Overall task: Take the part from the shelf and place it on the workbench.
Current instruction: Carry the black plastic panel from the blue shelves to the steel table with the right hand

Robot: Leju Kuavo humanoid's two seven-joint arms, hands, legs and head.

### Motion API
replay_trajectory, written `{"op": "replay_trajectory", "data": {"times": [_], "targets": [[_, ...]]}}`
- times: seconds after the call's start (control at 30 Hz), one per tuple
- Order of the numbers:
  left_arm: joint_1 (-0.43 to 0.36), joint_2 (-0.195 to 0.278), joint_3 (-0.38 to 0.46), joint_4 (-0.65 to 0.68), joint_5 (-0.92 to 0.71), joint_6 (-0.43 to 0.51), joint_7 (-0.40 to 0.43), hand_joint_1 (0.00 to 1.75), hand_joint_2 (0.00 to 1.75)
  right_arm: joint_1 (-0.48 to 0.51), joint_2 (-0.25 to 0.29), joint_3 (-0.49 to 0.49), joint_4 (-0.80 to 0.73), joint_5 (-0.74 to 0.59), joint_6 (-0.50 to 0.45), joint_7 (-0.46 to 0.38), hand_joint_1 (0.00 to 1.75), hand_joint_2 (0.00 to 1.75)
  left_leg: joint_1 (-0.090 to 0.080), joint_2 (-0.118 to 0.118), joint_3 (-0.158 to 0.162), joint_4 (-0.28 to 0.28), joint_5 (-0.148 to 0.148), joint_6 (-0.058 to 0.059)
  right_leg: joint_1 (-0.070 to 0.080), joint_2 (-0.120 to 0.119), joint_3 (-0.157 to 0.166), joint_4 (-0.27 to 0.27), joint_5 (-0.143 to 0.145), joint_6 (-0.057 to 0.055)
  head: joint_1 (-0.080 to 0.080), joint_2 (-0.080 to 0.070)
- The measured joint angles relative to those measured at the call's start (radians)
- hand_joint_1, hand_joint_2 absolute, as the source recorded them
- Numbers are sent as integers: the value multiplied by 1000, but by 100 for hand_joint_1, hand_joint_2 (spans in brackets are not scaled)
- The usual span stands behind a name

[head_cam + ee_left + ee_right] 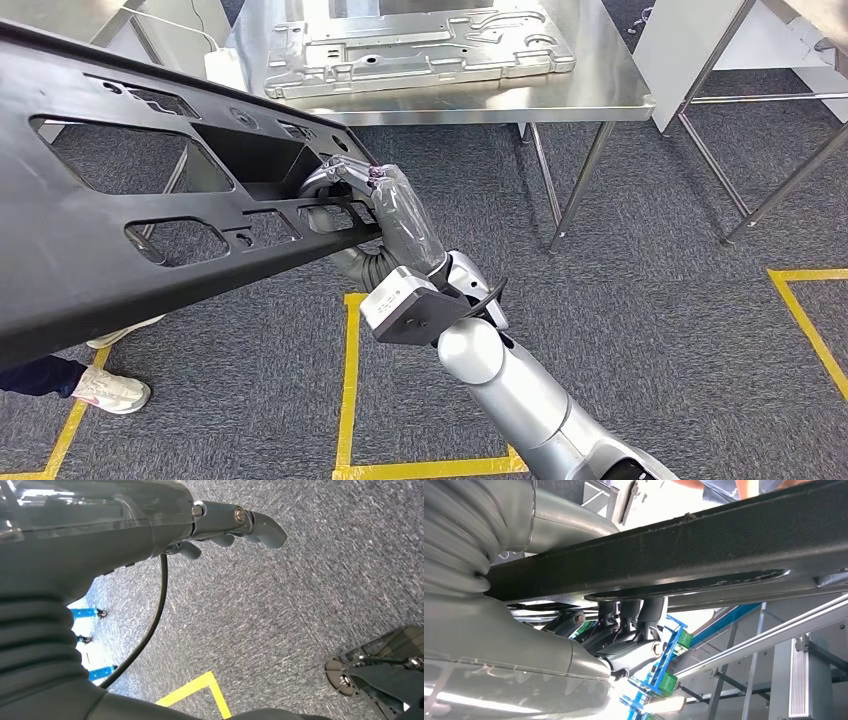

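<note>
Long black part [120, 215], flat panel with cut-out windows, tilted, running from far left of the head view down to the right hand [385, 215]. Under the part's low left end, a person's white shoe [112, 392] on the grey carpet [650, 330]. Yellow floor tape [350, 380] just below the right hand, more tape far right of it.

Right hand gripping the part's near edge, fingers hooked through a cut-out, thumb underneath. Same grip in the right wrist view: black bar of the part [684, 550] crossing the picture, dark fingers [644, 612] curled around its edge from above, touching. Part held clear of the floor, not on the workbench.

Steel workbench [600, 95] up beyond the right hand, well apart from the part. Silver stamped metal panel [420, 50] lying flat on it. Second metal frame stand [750, 130] further right of the bench.

Left hand [235, 527] in the left wrist view: hanging over carpet, fingers loosely bent and slightly apart, nothing in them. Black cable [150, 625] trailing by the wrist. Blue fittings [87, 612] near the wrist cover, too small to tell more. In the right wrist view, a blue-and-green rack frame [669, 655] behind the fingers.
</note>
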Motion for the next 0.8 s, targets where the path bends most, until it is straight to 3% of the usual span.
{"op": "replay_trajectory", "data": {"times": [0.8], "targets": [[0, 0, 0, 0, -2, -8, 9, 0, 175, 0, 9, 2, 12, 3, 7, 0, 175, 175, -2, 0, -3, 4, 0, 0, -2, 0, 0, -1, 1, 2, 0, 0]]}}
